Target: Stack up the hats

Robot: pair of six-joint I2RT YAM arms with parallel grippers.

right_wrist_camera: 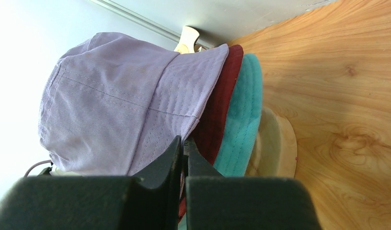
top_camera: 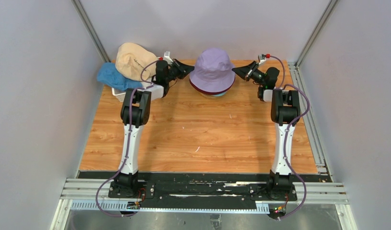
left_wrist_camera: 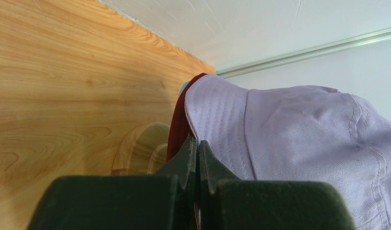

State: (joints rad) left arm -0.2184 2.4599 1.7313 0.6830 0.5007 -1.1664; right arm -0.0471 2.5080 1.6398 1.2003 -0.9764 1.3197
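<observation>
At the 12 o'clock edge of the tabletop [top_camera: 198, 139], top view: the stack stands on a wooden stand [right_wrist_camera: 274, 143]. Order from the bottom is teal hat [right_wrist_camera: 241, 115], dark red hat [right_wrist_camera: 222, 96], lavender hat [top_camera: 212, 64]. The lavender crown is upright and seated squarely, with the two lower brims showing just beneath its own. Left pincer [top_camera: 186, 69] is at the stack's 9 o'clock and right pincer [top_camera: 239, 71] at its 3 o'clock, both at brim height. Both wrist views show the jaws closed tip to tip, with the tips right at the lavender brim edge. Cannot tell whether a fold of cloth is caught between them or the tips merely touch it. At about 10 o'clock on the tabletop, well apart from the stack, a white basket [top_camera: 120, 95] holds the beige hat [top_camera: 131, 60], which lies partly over the blue hat [top_camera: 112, 76]. Judgement: three of five hats are stacked and two are left. The lavender placement looks finished or nearly so. Next the pincers must come clear of the brim without dragging the hat askew. Then comes a reach to the basket, the beige hat being the more accessible of the two.
</observation>
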